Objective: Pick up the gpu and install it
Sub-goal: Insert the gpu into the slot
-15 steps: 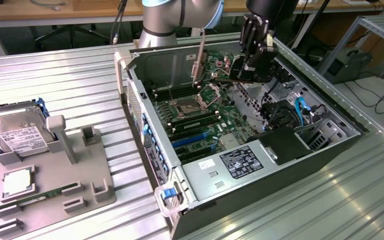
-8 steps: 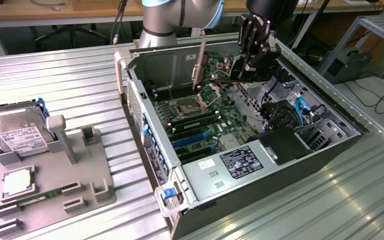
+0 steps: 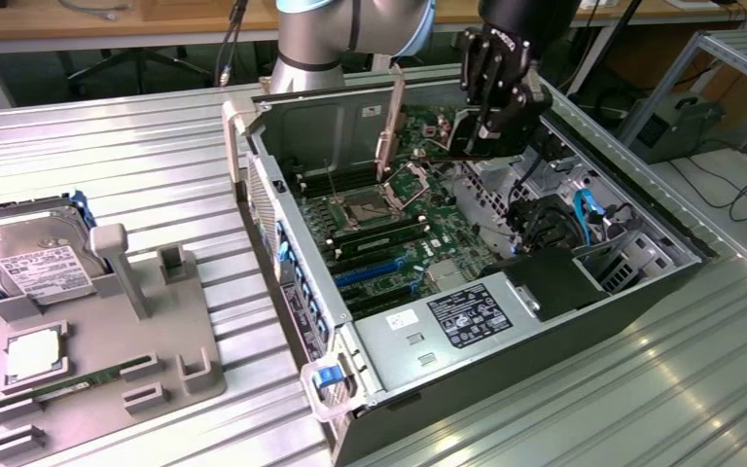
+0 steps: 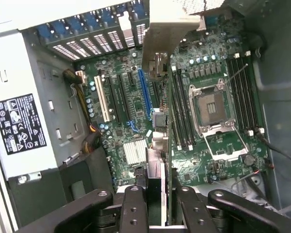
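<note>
The gpu [image 4: 169, 145] appears edge-on in the wrist view, so its fan face is hidden and only a thin green card edge and its silver metal bracket [image 4: 172, 36] can be made out. In the exterior view the card [image 3: 442, 126] is largely covered by the end effector [image 3: 488, 131], whose upper arm is cut off by the frame. One end effector pinches the single gpu between two dark fingers [image 4: 133, 204], narrowly parted around the card, holding it upright above the motherboard [image 4: 131, 102] of one open computer case [image 3: 607, 292]. Directly beneath it lie an empty processor socket [image 4: 211, 107] and several expansion slots [image 4: 144, 90]. Well away from the end effector, a grey holder [image 3: 101, 360] on the ribbed metal counter [image 3: 127, 156] carries one hard drive [image 3: 30, 263] and one memory stick [image 3: 75, 381]
</note>
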You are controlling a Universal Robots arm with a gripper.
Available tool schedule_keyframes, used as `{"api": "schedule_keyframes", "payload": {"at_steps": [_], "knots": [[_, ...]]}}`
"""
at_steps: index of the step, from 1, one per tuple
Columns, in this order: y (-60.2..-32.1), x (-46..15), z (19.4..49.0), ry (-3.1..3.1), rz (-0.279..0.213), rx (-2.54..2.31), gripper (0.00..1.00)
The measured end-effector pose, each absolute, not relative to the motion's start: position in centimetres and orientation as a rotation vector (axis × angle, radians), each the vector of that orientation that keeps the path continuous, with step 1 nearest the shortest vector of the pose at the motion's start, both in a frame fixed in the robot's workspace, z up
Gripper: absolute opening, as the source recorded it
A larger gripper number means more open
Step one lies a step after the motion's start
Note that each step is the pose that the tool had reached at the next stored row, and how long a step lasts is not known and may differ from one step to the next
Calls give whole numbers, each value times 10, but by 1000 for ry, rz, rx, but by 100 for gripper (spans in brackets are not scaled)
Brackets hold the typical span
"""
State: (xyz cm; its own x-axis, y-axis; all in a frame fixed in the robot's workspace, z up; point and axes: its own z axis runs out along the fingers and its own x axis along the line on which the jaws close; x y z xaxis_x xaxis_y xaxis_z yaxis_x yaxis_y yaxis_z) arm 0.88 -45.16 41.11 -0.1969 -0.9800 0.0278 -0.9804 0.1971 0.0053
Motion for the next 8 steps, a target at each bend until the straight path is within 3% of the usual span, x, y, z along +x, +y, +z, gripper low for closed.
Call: {"api": "schedule_keyframes", "payload": {"at_steps": [8], "knots": [[-452,9,410,-2275,23,2131,28]]}}
